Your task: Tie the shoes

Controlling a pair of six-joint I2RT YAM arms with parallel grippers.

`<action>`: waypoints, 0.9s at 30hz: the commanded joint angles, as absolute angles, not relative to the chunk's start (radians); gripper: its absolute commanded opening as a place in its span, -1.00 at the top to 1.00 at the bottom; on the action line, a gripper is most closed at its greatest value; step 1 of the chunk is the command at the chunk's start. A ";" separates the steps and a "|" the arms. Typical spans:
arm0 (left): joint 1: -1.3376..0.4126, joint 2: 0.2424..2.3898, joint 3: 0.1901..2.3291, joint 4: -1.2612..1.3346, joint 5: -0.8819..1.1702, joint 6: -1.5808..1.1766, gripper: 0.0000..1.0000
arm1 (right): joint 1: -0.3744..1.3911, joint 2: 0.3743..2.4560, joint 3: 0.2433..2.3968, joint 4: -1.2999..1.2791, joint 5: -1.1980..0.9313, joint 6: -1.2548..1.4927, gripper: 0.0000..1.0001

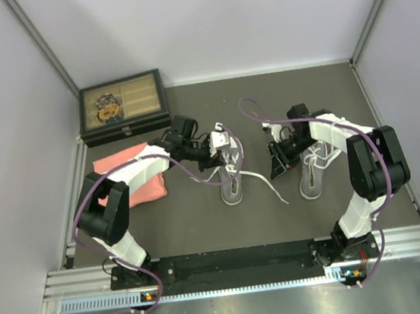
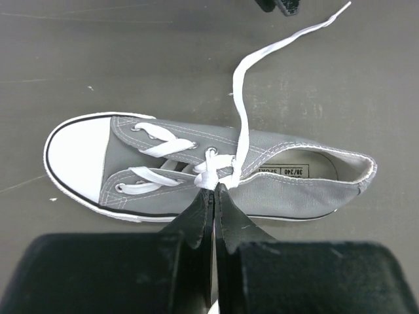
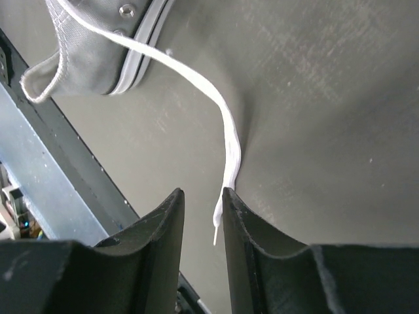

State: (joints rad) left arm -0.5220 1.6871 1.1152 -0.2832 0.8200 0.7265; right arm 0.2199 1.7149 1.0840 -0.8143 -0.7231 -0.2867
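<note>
Down at the left gripper (image 2: pixel 213 191), the tips are squeezed together on the white lace (image 2: pixel 241 111) of the left shoe (image 2: pixel 281 193); only that wrist view shows this. At the right gripper (image 3: pixel 203 199), tips stand apart and empty, clear of a loose lace end (image 3: pixel 230 147). Beside it, the right shoe (image 1: pixel 311 179) lies on the dark table (image 1: pixel 203 227). White walls (image 1: pixel 216 18) stand on three sides; a pink cloth (image 1: pixel 149 189) lies left.

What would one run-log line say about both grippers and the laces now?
left gripper: shut on lace over grey shoe | right gripper: open, lace end on the table, clear of its jaws | bow: not tied yet
</note>
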 commanded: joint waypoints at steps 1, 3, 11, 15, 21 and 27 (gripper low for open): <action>-0.525 1.640 1.108 -0.274 0.775 0.742 0.94 | 0.218 1.690 1.083 -0.801 -0.726 -0.298 0.39; -0.523 1.641 1.100 -0.304 0.752 0.753 0.88 | 0.218 1.687 1.088 -0.805 -0.723 -0.302 0.39; -0.514 1.666 1.088 -0.387 0.723 0.798 0.78 | 0.218 1.697 1.106 -0.824 -0.712 -0.316 0.39; -0.511 1.667 1.088 -0.385 0.726 0.795 0.64 | 0.218 1.698 1.112 -0.825 -0.712 -0.318 0.40; -0.511 1.672 1.094 -0.388 0.730 0.793 0.64 | 0.216 1.700 1.109 -0.828 -0.712 -0.318 0.39; -0.503 1.671 1.100 -0.431 0.690 0.810 0.47 | 0.218 1.700 1.111 -0.838 -0.707 -0.328 0.39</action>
State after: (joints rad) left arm -0.5121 1.6779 1.0908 -0.3813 0.7109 0.7849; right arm 0.2203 1.7149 1.0763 -0.8310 -0.7040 -0.2966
